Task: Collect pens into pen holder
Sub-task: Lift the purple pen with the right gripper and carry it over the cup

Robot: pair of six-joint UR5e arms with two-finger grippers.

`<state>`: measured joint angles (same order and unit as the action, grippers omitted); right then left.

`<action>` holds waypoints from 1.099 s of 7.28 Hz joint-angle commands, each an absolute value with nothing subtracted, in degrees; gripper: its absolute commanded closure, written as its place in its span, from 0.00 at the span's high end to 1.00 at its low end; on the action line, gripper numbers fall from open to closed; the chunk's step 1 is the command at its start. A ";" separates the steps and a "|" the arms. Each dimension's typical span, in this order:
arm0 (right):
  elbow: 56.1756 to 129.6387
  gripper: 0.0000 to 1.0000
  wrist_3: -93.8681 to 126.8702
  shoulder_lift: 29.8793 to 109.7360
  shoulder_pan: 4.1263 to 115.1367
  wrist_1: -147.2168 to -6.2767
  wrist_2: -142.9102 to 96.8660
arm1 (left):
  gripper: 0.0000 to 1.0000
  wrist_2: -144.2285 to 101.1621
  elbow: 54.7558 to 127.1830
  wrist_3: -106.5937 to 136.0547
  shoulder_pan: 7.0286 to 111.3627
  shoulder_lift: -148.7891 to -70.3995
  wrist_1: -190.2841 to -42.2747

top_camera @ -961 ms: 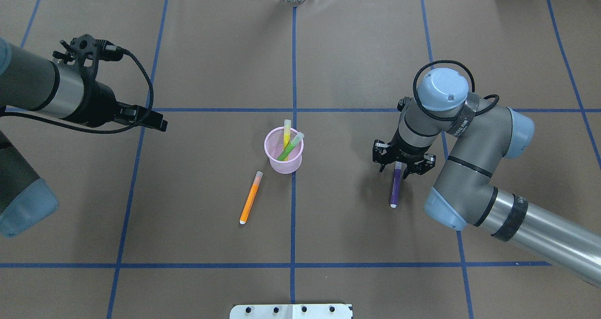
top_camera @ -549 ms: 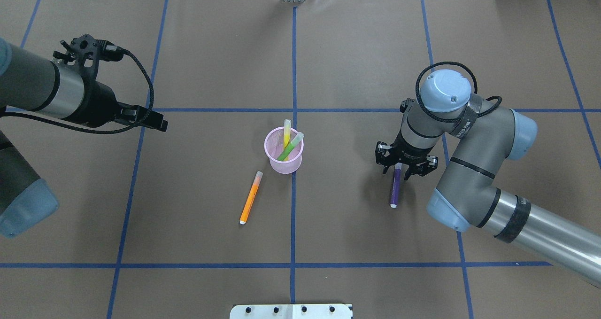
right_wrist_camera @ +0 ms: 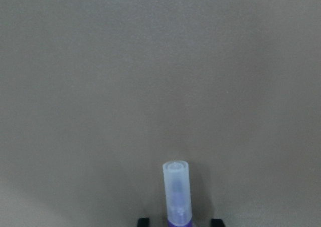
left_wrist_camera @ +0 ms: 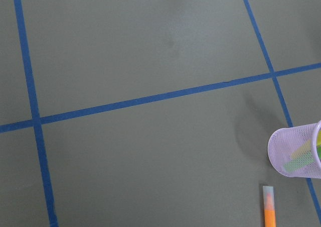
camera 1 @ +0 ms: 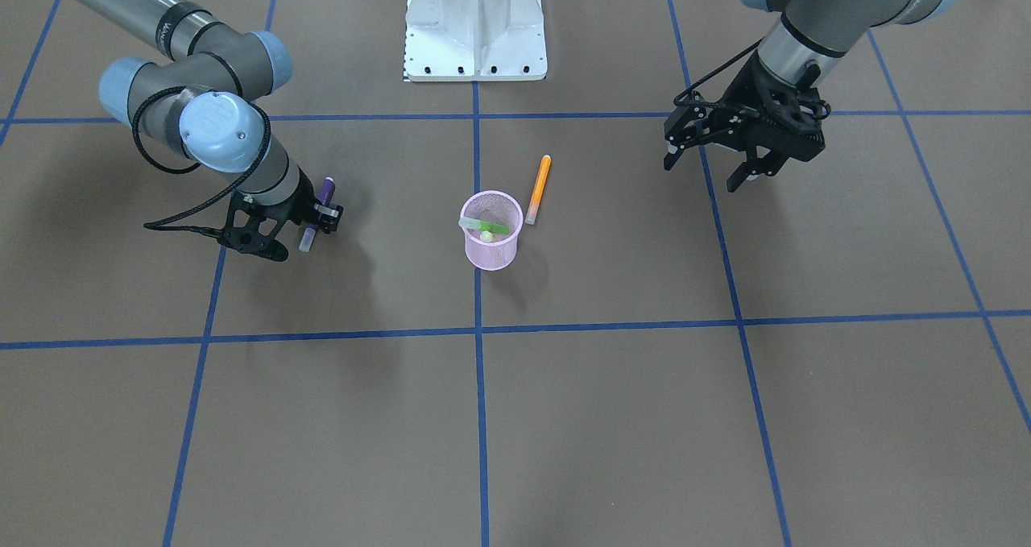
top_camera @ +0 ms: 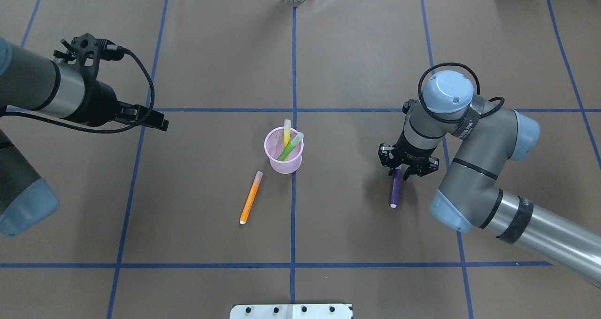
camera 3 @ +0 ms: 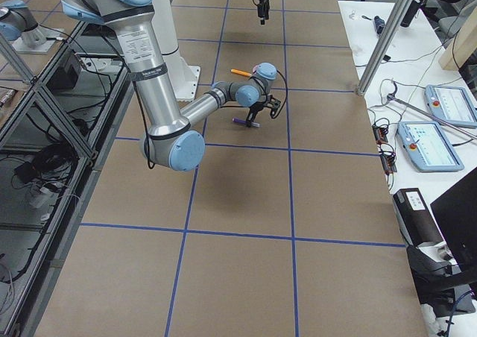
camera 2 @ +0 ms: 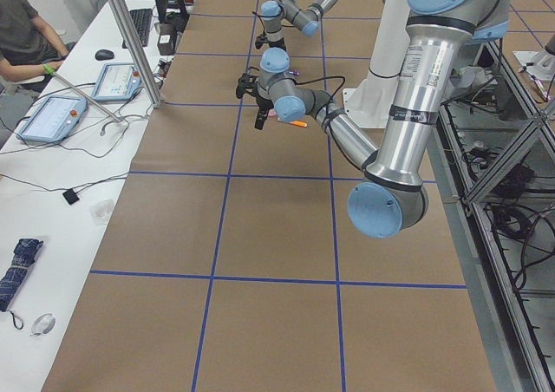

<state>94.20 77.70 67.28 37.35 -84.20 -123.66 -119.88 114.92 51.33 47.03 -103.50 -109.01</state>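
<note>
Right jaws are straddling the purple pen [top_camera: 395,190] at its cap end, unclenched — gripping there is risking it swinging loose short of the holder [top_camera: 283,166]; left jaws are hanging released.

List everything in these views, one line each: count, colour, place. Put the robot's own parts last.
pen holder: one, pink mesh, upright near the table's middle
yellow pen: one, standing in the pen holder
green pen: one, leaning in the pen holder
orange pen: one, lying on the table beside the pen holder, apart from it
purple pen: one, lying on the table under the right gripper
table: one, brown cover with a blue tape grid
base plate: one, white, at the robot's edge
person: one, seated at a side desk
left gripper: one, black, open, empty, above the table
right gripper: one, black, open, straddling the purple pen's cap end
</note>
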 commanded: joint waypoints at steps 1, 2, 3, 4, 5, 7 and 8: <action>94.13 0.05 77.70 67.68 37.35 -84.11 -123.66 | 0.99 -119.88 115.31 51.33 47.11 -103.36 -109.07; 94.57 0.00 77.70 67.68 37.44 -84.20 -123.75 | 0.99 -119.88 115.40 51.33 47.11 -103.36 -109.07; 95.35 0.00 77.78 67.41 37.79 -84.29 -123.75 | 0.99 -119.88 115.75 51.33 47.46 -103.36 -109.07; 98.32 0.00 77.78 66.98 40.49 -84.29 -123.49 | 0.99 -120.06 116.10 51.33 48.07 -103.36 -109.07; 103.40 0.00 78.65 66.89 40.87 -84.29 -119.31 | 0.99 -120.06 116.28 51.33 48.16 -103.45 -109.33; 108.27 0.00 84.87 64.53 40.26 -84.20 -106.15 | 0.99 -119.80 116.46 51.33 48.25 -103.53 -109.42; 110.02 0.00 88.64 62.86 39.91 -84.29 -102.95 | 1.00 -119.62 116.37 51.33 48.16 -103.54 -109.42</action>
<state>107.43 84.27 64.87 40.24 -84.23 -108.63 -119.81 116.41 51.33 48.17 -103.49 -109.40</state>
